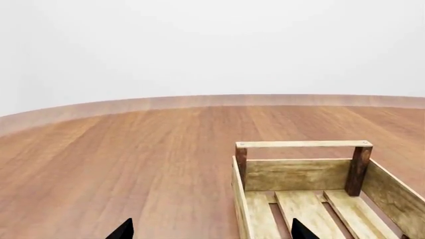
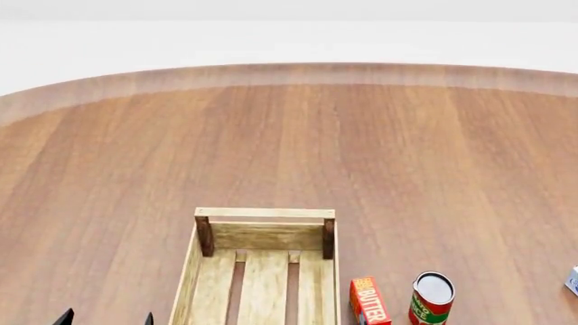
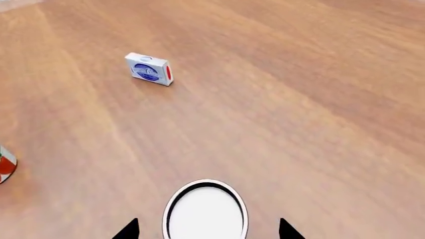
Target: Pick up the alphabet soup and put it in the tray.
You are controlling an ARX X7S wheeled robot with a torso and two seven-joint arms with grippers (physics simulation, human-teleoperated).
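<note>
Broad wooden table point(image 2: 380, 149), reddish-brown planks, grain running away from grippers. Far edge curved, paler rim band. Beyond edge, plain white backdrop point(image 1: 212, 45), featureless. Light even, diffuse; shadows soft, faint. No other furniture visible.

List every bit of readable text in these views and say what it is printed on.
"BUTTER": on the red box beside the tray.
Red-and-green can: label print too small to read.
Small white-and-blue box: blue emblem, lettering blurred, unreadable.
Nothing else carries text.
</note>
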